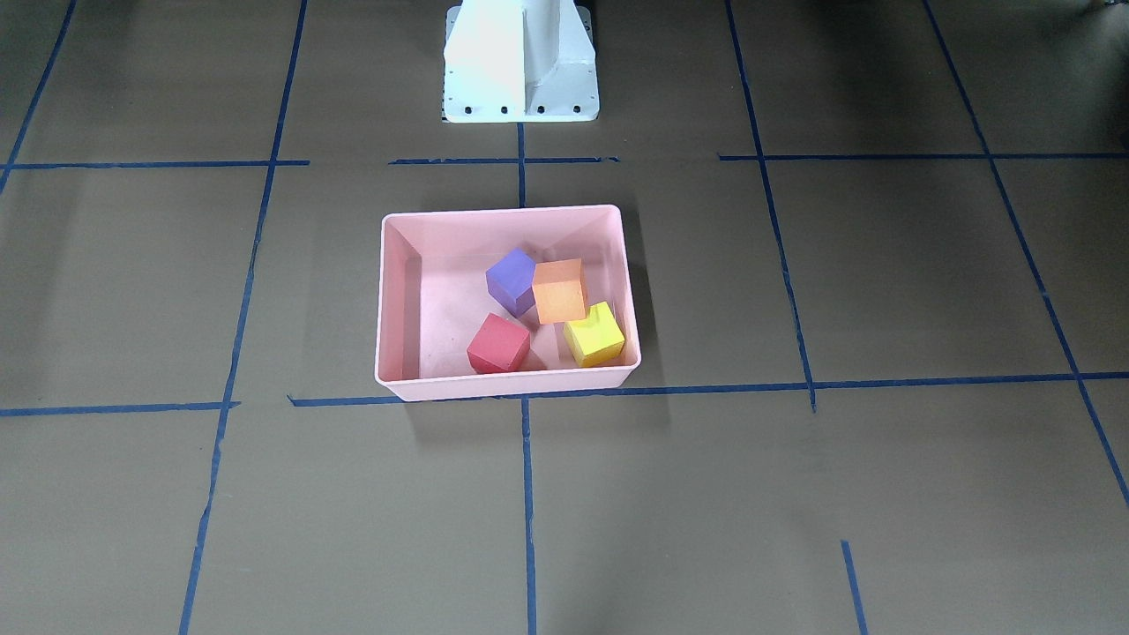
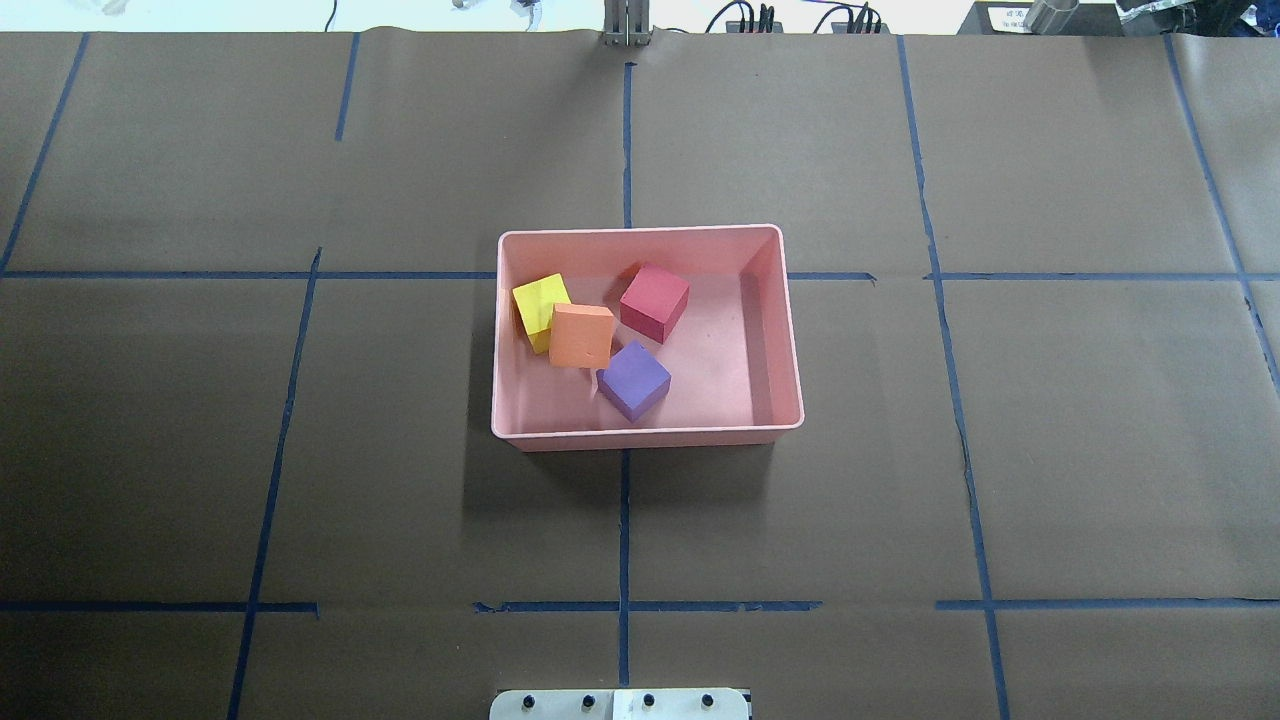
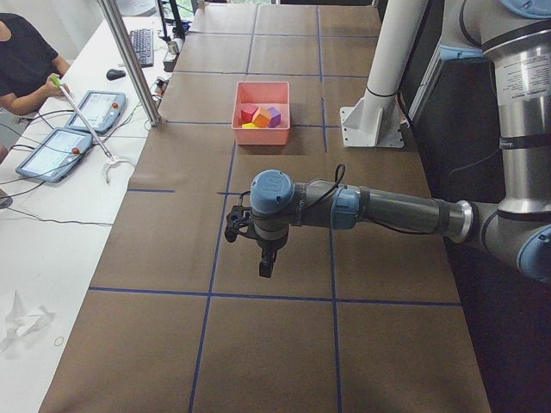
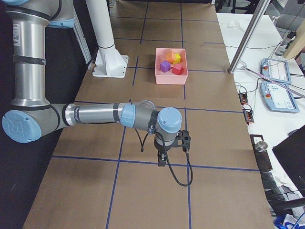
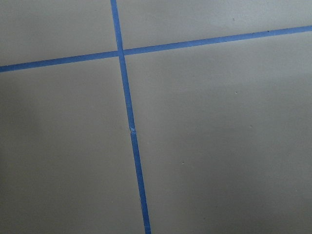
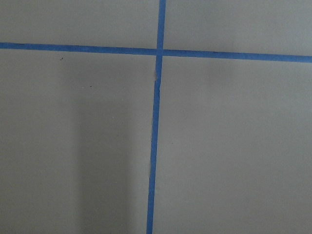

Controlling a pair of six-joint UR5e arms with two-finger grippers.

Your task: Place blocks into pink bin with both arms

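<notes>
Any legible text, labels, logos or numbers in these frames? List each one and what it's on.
No text can be read in any view.
Left arm label: print too small to read.
Right arm label: print too small to read.
Tablet screens on the side bench: too small and blurred to read.
Pink bin: no markings visible.
Both wrist views: only blue tape lines, no text.

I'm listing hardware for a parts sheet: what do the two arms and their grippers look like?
The left arm and right arm are grey-silver tubes with light blue joint caps and white printed labels. The left gripper and right gripper are black, with a black cable looping by each wrist.
</notes>
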